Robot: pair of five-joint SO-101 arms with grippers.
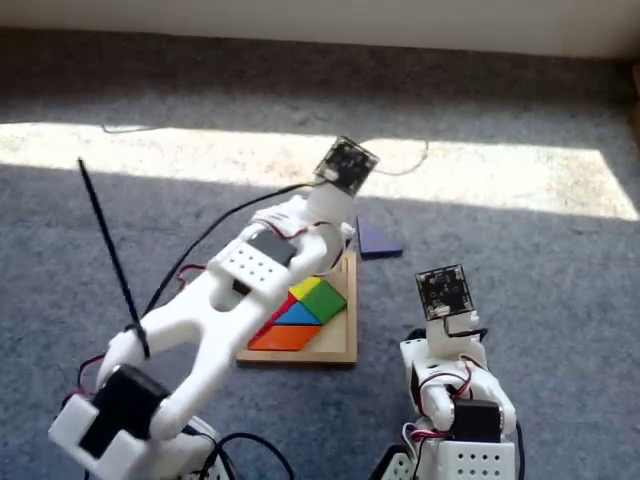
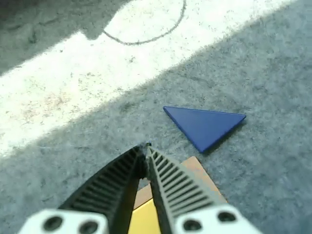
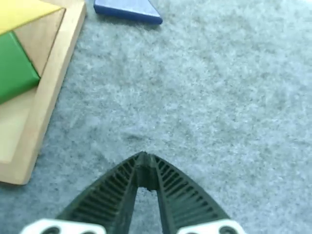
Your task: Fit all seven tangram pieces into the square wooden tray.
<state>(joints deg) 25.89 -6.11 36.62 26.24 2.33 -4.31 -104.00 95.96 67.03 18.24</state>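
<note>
A grey carpeted floor (image 1: 520, 140) spreads under everything, crossed at 12 o'clock by a bright band of sunlight. The white left arm (image 1: 215, 290) is the largest thing on it, stretching from 8 o'clock up over the square wooden tray (image 1: 345, 345), its wrist above the tray's far edge. The smaller white right arm (image 1: 455, 385) stands folded at about 4 o'clock from the tray, well clear of it. The tray lies flat near the middle of the high view, and along its uncovered side it holds a yellow piece (image 1: 305, 288), a green piece (image 1: 325, 298), a light blue triangle (image 1: 297, 315) and an orange piece (image 1: 285, 337), packed edge to edge. A dark blue triangle (image 2: 204, 124) lies flat on the carpet outside the tray, just off its far corner at about 1 o'clock. The left gripper (image 2: 147, 146) hangs over that corner with its ribbed black fingers pressed together at the tips and nothing between them. The right gripper (image 3: 144, 156) hovers above bare carpet beside the tray, its tips likewise closed and empty.
</note>
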